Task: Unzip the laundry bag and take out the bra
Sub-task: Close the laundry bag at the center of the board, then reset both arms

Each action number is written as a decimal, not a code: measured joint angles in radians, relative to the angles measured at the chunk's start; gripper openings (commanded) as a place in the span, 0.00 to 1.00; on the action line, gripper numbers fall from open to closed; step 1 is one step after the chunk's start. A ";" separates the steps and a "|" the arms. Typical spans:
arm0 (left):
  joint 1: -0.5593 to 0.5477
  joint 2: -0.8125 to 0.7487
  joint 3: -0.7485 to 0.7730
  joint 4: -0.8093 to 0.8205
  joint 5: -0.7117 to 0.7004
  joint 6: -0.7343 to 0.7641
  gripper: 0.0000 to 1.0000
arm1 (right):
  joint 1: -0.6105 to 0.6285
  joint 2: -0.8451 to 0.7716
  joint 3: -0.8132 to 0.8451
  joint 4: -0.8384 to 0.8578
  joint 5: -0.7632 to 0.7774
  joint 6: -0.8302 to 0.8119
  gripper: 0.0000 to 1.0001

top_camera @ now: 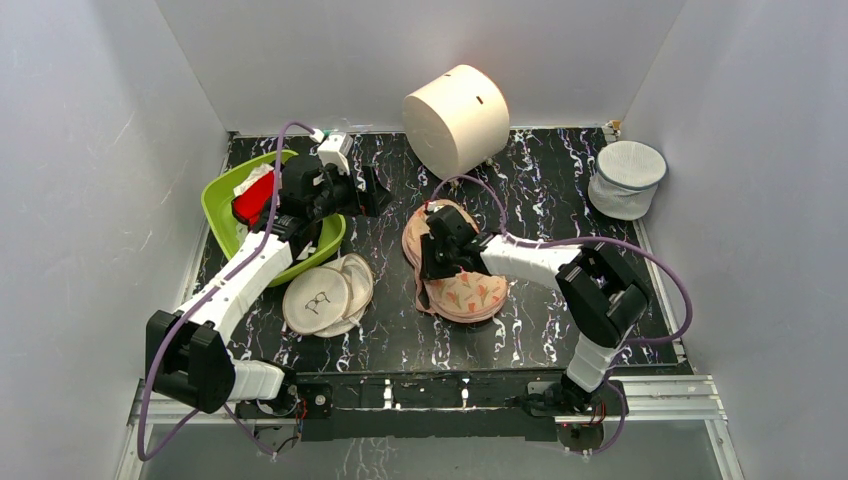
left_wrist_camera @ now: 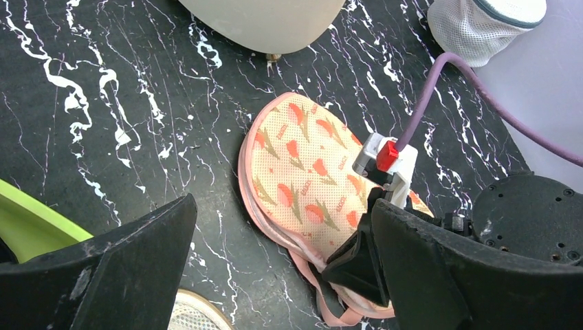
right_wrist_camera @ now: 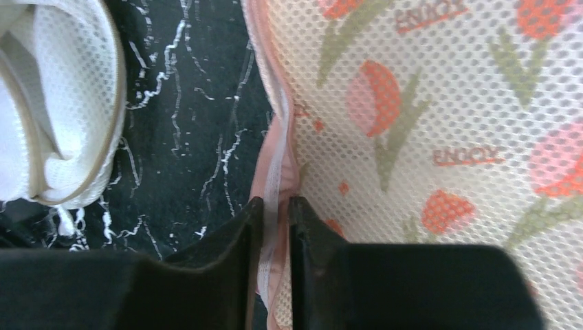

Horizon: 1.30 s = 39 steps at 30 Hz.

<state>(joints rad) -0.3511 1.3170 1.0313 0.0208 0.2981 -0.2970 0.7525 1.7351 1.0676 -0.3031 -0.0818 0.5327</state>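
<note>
With the red bra (top_camera: 250,202) seemingly in the green bowl (top_camera: 214,205) at far left beside the wide, empty left gripper (left_wrist_camera: 282,206), the narrow right gripper (right_wrist_camera: 275,220) pinches the left rim of the laundry bag (top_camera: 470,290) in the middle, so pulling away too early could drag the bag along.

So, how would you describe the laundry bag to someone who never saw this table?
On the black marbled table, look in front of the cream drum, near the middle. The laundry bag lies under the right gripper; unlike the beige discs to its left, it is peach with red flowers.
</note>
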 measured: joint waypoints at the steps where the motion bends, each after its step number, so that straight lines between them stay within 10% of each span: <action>1: 0.000 0.001 0.000 0.000 0.000 0.000 0.98 | 0.000 0.000 -0.008 0.017 -0.013 0.011 0.33; 8: 0.000 0.005 -0.003 0.002 0.000 0.011 0.98 | -0.052 -0.071 -0.020 0.071 -0.114 0.018 0.80; 16: 0.000 0.022 -0.058 0.039 -0.005 0.031 0.98 | -0.341 -0.428 -0.126 0.111 -0.212 -0.046 0.97; 23: -0.001 -0.022 -0.051 -0.063 -0.130 0.048 0.98 | -0.657 -0.694 -0.112 -0.141 -0.199 -0.172 0.98; 39: -0.001 -0.518 0.243 -0.201 -0.308 0.014 0.98 | -0.649 -1.063 0.369 -0.332 0.000 -0.317 0.98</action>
<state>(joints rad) -0.3519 0.7986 1.2743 -0.1806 -0.0097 -0.2832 0.1040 0.6720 1.4368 -0.6353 -0.0822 0.2153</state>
